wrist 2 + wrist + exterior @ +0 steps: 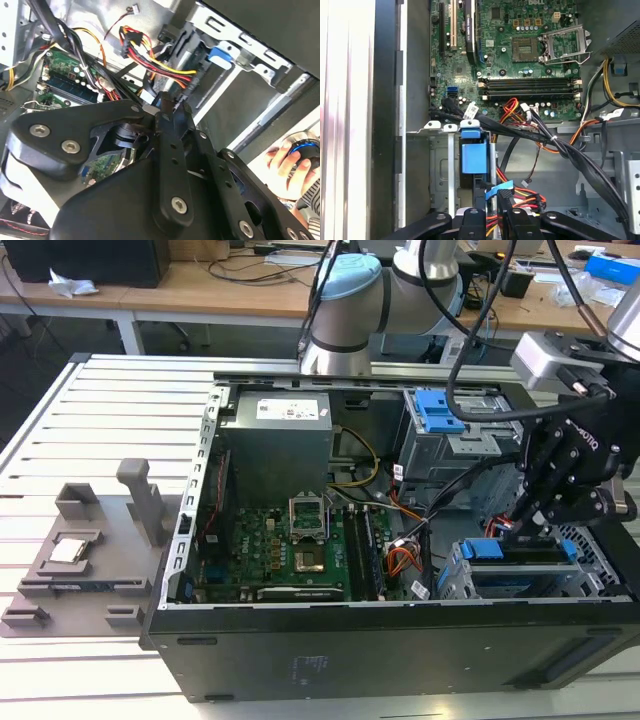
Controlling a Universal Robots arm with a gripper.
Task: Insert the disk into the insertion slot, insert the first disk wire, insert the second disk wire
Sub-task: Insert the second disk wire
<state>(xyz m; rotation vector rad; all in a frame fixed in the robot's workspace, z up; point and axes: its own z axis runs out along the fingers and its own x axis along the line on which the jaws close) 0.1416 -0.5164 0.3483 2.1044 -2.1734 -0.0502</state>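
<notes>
Now the tool (527, 523) hangs just over the disk (525, 558), already seated in the insertion slot (455, 580), fingers not yet closed on a stiff little wire connector (496, 192). It's light and fragile: grip the plug body, never the soft cable.
</notes>
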